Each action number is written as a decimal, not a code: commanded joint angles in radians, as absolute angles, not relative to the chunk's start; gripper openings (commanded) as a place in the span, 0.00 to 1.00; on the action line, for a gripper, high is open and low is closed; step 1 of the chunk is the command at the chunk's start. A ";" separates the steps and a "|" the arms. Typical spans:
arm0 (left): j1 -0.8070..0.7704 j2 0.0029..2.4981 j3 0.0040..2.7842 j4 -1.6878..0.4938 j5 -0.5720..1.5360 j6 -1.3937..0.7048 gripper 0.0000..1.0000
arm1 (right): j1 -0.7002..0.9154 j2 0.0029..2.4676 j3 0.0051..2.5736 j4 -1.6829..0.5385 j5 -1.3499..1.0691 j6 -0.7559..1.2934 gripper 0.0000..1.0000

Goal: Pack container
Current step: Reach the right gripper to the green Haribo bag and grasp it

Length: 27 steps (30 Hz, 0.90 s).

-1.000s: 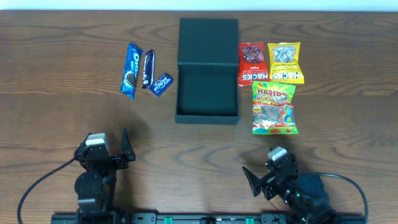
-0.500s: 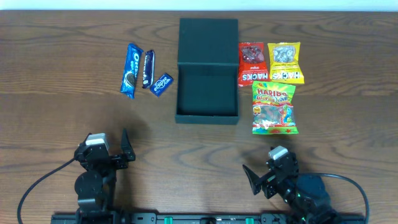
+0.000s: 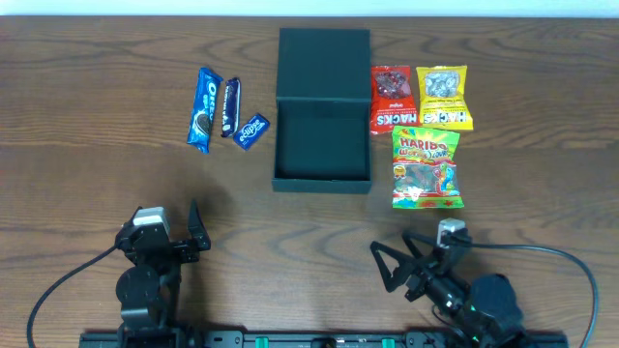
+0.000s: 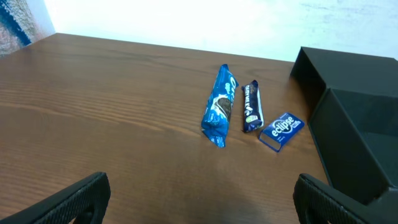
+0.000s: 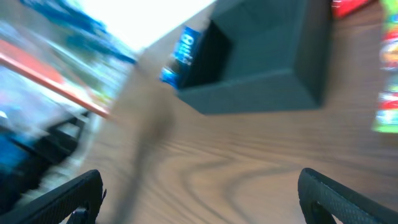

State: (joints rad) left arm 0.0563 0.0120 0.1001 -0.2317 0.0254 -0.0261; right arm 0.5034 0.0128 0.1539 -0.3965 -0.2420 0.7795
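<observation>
The container (image 3: 322, 145) is a dark square box in the middle of the table, open, with its flap lid (image 3: 323, 60) folded back. It also shows at the right of the left wrist view as the container (image 4: 357, 134), and blurred in the right wrist view as the container (image 5: 261, 74). My left gripper (image 3: 166, 234) hangs open near the front left edge, far from the box. The left gripper (image 4: 202, 199) has only bare wood between its fingers. My right gripper (image 3: 411, 253) is open at the front right, and the right gripper (image 5: 202, 196) holds nothing.
Left of the box lie an Oreo packet (image 3: 204, 108), a dark bar (image 3: 230, 106) and a small blue Eclipse pack (image 3: 253, 130). Right of it lie a red Hacks bag (image 3: 391, 100), a yellow Hacks bag (image 3: 444, 97) and a Haribo bag (image 3: 427, 169).
My right arm has swung and turned, its fingers now reaching further left and forward; its wrist view is motion-blurred. The left arm and all packets have stayed still.
</observation>
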 commanded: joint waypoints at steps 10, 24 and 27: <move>0.058 0.004 0.071 -0.236 0.019 -0.022 0.95 | 0.440 0.074 0.244 -0.117 -0.231 0.712 0.99; 0.058 0.004 0.071 -0.236 0.019 -0.022 0.95 | 0.203 0.801 0.728 -0.514 -0.073 0.284 0.99; 0.058 0.004 0.071 -0.236 0.019 -0.022 0.95 | 0.203 0.982 0.787 -0.556 -0.006 0.254 0.98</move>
State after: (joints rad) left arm 0.0563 0.0101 0.0994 -0.2287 0.0250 -0.0261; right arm 0.2134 0.8513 0.7372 -0.5293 -0.1101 0.3519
